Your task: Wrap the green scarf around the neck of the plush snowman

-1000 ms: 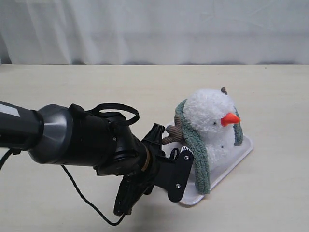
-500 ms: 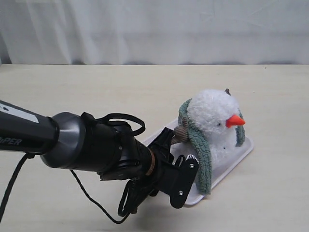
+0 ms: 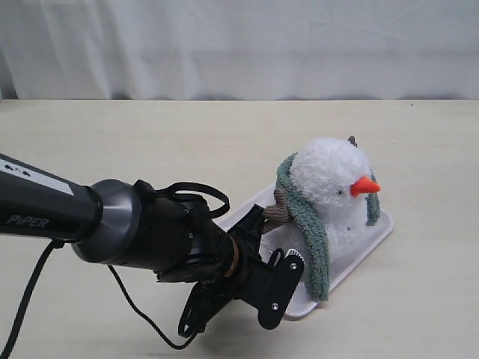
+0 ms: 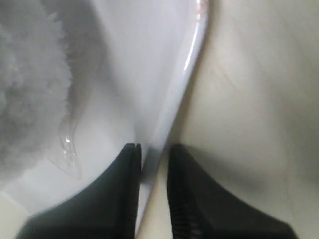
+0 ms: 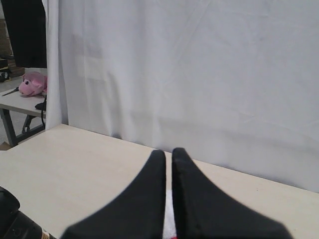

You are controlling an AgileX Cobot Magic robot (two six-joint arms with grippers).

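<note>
The plush snowman sits upright on a white tray, its orange nose pointing right. The green scarf is draped over the back of its neck. One long end hangs down the near side to the tray's edge, and a short end shows beyond the nose. My left gripper is low at the tray's near-left edge. In the left wrist view its jaws pinch the tray's rim, with white fluff close by. My right gripper is shut and empty, raised above the table; the exterior view does not show it.
A white curtain hangs behind the beige table. The left arm's black cable loops down near the table's front edge. A pink plush lies on another table far off in the right wrist view.
The left gripper's jaws have narrowed around the tray's rim. The snowman shifted slightly right a second ago, then stayed still. The right gripper has stayed shut.
</note>
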